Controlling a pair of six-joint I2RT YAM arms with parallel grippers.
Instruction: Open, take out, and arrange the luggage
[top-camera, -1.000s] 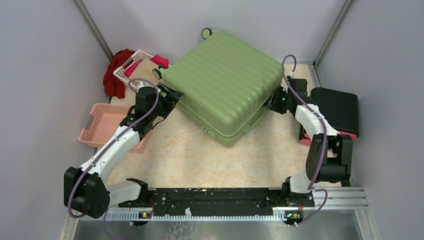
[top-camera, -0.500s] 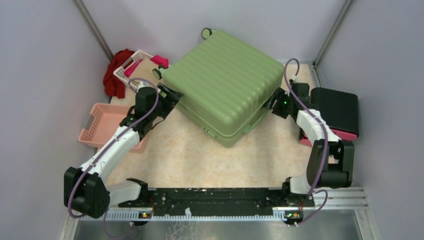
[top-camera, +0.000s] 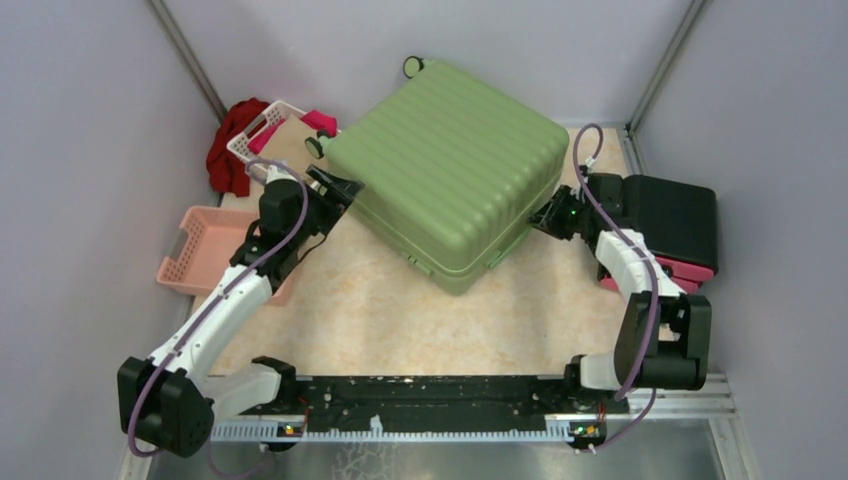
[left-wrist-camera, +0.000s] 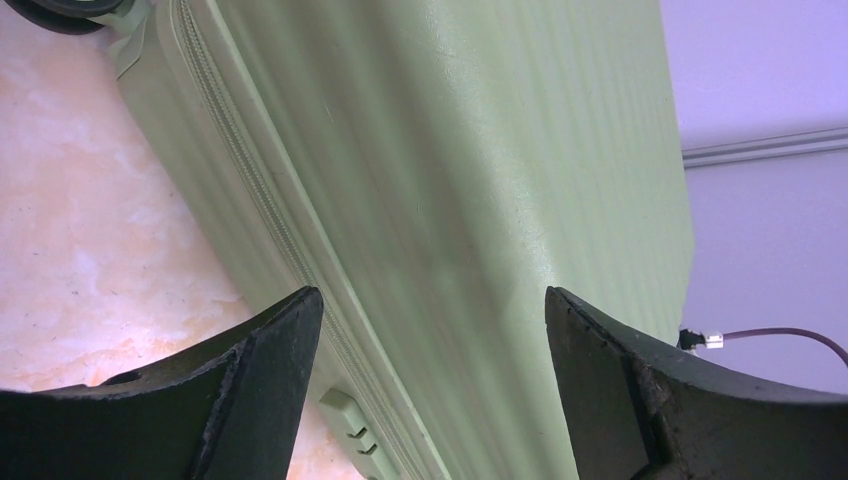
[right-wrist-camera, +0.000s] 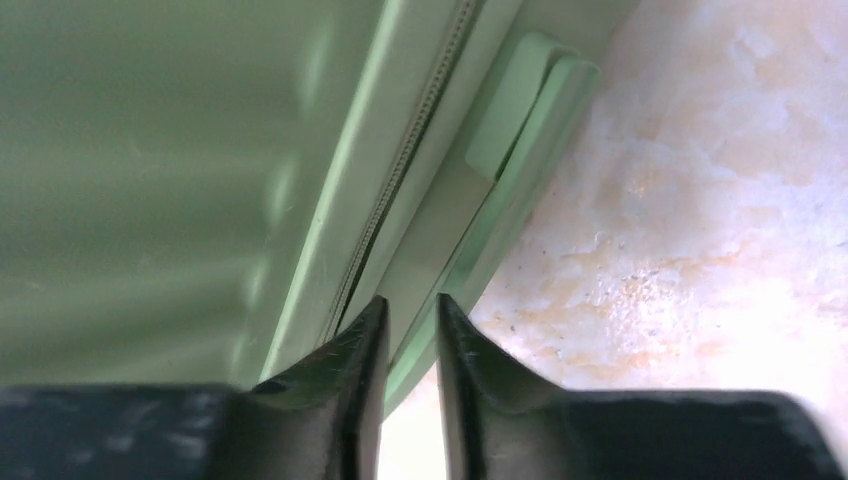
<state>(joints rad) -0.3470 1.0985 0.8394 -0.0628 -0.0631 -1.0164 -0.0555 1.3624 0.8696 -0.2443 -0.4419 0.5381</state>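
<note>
The sage-green ribbed luggage lies flat and closed on the table, with its wheels pointing to the far left. My left gripper is open wide at its left corner. In the left wrist view the jaws straddle the top shell just above the zipper seam, without touching it. My right gripper is at the luggage's right side. There its tips stand nearly together below the zipper, and the side handle's rim runs into the narrow gap. I cannot make out a grip.
A pink basket sits by the left arm. Behind it is a white basket with red cloth. Stacked black-and-pink cases stand just right of the right arm. Grey walls close in on three sides.
My right arm drew back a little to the right, and its jaws widened, then narrowed again. My left arm shifted slightly left and back from the luggage's corner. The luggage stayed put.
</note>
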